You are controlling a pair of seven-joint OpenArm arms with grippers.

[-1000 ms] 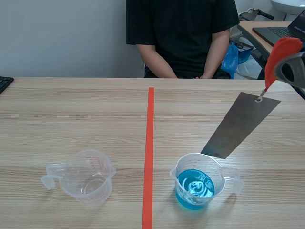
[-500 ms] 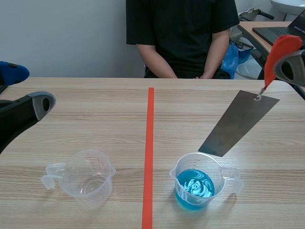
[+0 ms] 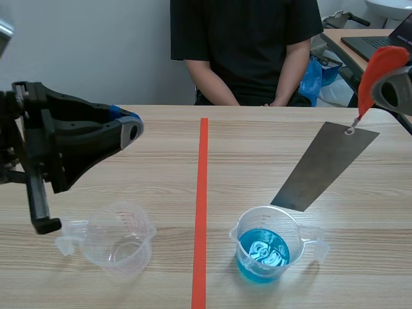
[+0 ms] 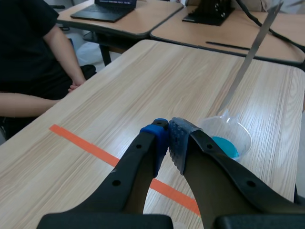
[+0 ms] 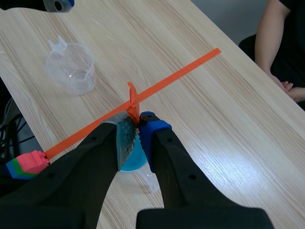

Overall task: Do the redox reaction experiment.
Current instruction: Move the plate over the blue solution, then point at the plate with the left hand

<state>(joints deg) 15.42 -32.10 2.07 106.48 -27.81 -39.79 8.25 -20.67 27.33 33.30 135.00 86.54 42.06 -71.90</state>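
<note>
On pale wood-grain table [image 3: 154,174], left to right: left gripper [image 4: 167,138] raised above near-left area, pads pressed together on nothing; empty clear beaker [image 3: 119,239]; orange-red tape line [image 3: 203,193]; beaker of blue liquid [image 3: 264,248]. Over that beaker: grey metal strip [image 3: 322,168], tilted, lower edge just above rim. Right gripper [image 5: 135,125] clamped on red tab [image 3: 380,71] at strip's top. Beyond far edge: grey wall [image 3: 84,51], seated person [image 3: 244,45], second desk with laptop [image 3: 386,40]. Graduations on empty beaker, too small to read.
</note>
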